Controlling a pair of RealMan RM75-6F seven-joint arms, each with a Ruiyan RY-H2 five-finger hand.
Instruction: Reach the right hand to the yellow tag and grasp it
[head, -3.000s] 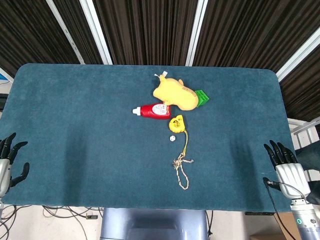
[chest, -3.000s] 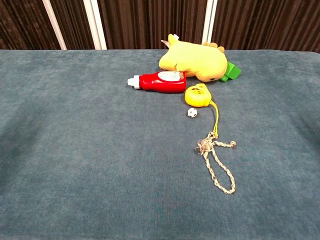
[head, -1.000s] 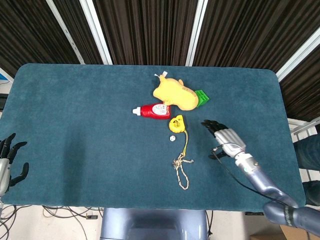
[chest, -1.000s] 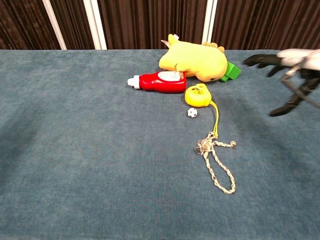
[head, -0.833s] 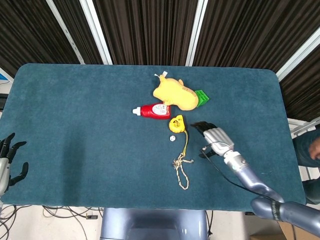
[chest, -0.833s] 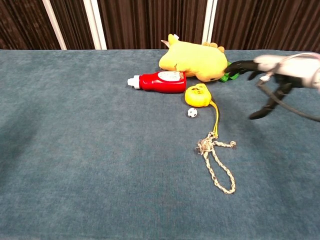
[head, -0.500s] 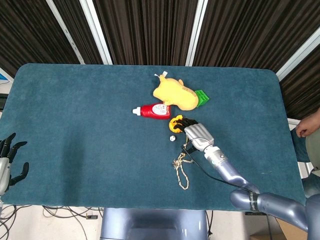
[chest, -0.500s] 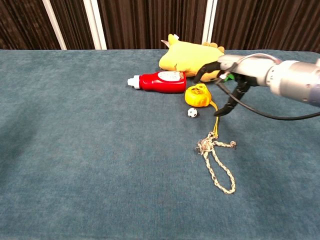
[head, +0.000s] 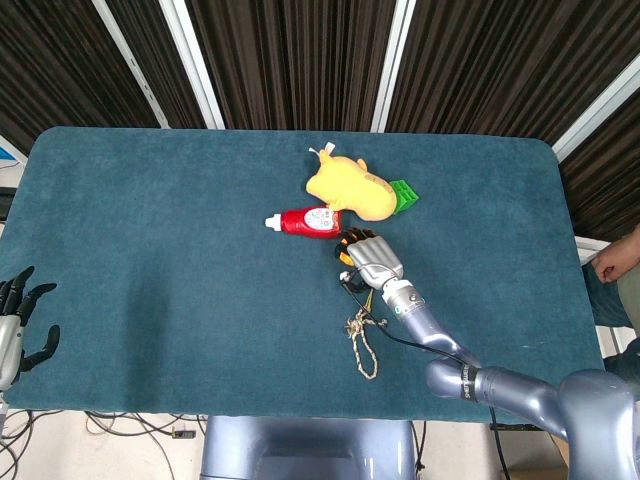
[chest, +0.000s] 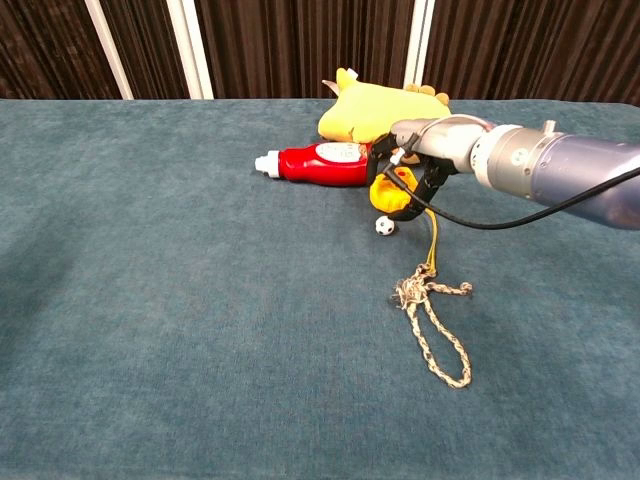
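Two views I have, and I begin with the head view. I see the worktop (head: 150, 250) covered with dark teal cloth, and behind it a wall of dark vertical slats with white beams. Near the middle lie a yellow plush toy (head: 345, 187), a green block (head: 404, 194) touching its right side, and a red bottle (head: 308, 221) lying flat just below the toy, white cap to the left. My right hand (head: 368, 258) is placed over the yellow tag (head: 346, 243), dark fingers curled around it; only a small yellow edge shows. A yellow cord goes down from the hand to a braided rope loop (head: 361, 339). My left hand (head: 18, 325) is at the lower left edge, off the worktop, fingers spread and holding nothing.

From the chest view, the right hand (chest: 408, 172) comes in from the right, its fingers (chest: 383, 152) wrapped over the top of the yellow tag (chest: 392, 196), which rests on the cloth just beside the red bottle (chest: 320, 163). A small black-and-white ball (chest: 384, 226) lies just below the tag. The rope loop (chest: 433, 322) lies nearer to me.
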